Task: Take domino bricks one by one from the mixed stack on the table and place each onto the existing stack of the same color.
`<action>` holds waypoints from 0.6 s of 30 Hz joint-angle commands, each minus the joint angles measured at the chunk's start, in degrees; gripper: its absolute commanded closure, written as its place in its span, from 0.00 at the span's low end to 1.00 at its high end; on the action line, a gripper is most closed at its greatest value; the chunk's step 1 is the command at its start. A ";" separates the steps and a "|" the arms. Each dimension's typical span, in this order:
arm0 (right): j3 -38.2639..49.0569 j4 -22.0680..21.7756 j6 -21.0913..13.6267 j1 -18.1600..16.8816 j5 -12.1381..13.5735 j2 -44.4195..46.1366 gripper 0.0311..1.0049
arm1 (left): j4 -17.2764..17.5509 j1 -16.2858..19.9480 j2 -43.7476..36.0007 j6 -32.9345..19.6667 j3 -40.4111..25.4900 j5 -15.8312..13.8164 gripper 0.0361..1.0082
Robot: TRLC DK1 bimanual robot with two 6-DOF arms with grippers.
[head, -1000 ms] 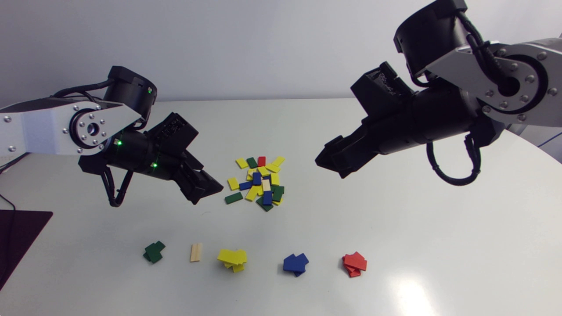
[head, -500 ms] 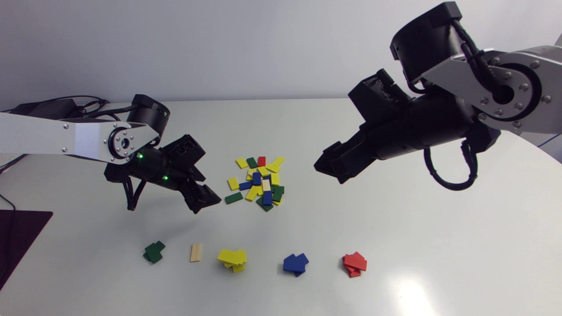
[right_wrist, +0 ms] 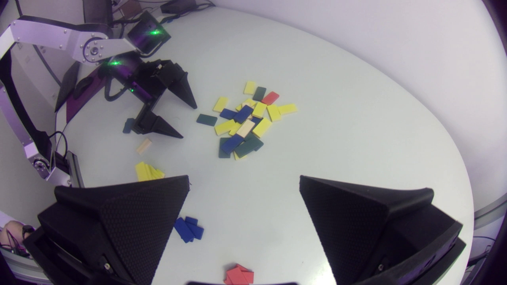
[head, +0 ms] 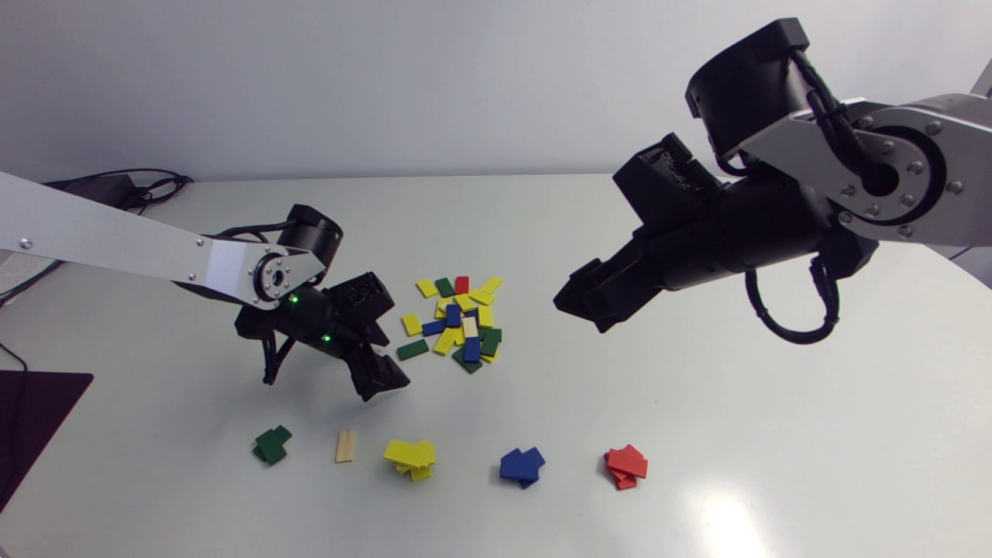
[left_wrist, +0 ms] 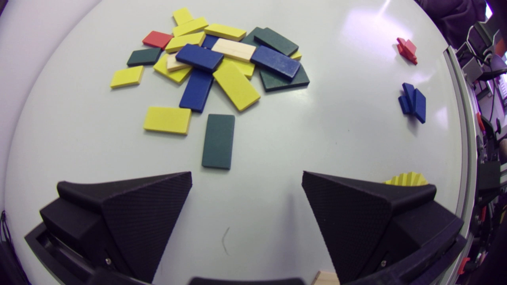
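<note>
The mixed pile (head: 461,322) of yellow, blue, green, red and wood-coloured domino bricks lies mid-table. A single green brick (head: 412,349) lies flat at its near-left edge. My left gripper (head: 384,380) hangs low, just left of that brick, open and empty. In the left wrist view the green brick (left_wrist: 218,141) lies just ahead of the gap of the left gripper (left_wrist: 246,176), with the pile (left_wrist: 222,55) beyond. My right gripper (head: 577,298) hovers high to the pile's right, open and empty, also the right gripper (right_wrist: 244,179) in its own view.
Along the front stand sorted stacks: green (head: 271,445), a single wood brick (head: 346,446), yellow (head: 411,457), blue (head: 521,465), red (head: 626,466). A dark mat (head: 31,418) lies at the left edge.
My left arm has stretched out and come down toward the table, its gripper moving right and nearer to the lone green brick. The right arm has barely shifted.
</note>
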State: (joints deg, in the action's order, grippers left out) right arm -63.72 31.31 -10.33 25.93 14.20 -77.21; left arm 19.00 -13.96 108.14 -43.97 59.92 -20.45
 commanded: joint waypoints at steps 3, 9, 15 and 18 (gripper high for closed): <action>1.06 -0.46 -1.01 0.70 0.39 -1.63 0.03 | -0.64 -0.90 3.13 -2.53 3.54 -0.47 0.03; 0.53 -0.46 -0.66 0.96 0.39 -2.16 0.03 | -0.64 -0.55 4.54 -3.23 5.38 -0.47 0.08; 0.79 -0.72 -0.57 0.96 0.39 -2.42 0.03 | -0.64 -0.11 6.74 -3.41 7.32 -0.47 0.16; 1.06 -0.72 -0.57 0.96 0.39 -2.42 0.03 | -0.55 -0.11 7.88 -3.50 7.84 -0.47 0.17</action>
State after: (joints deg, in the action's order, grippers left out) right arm -63.72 31.22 -10.31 26.63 14.22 -78.50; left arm 18.59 -14.57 114.08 -45.63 66.15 -20.62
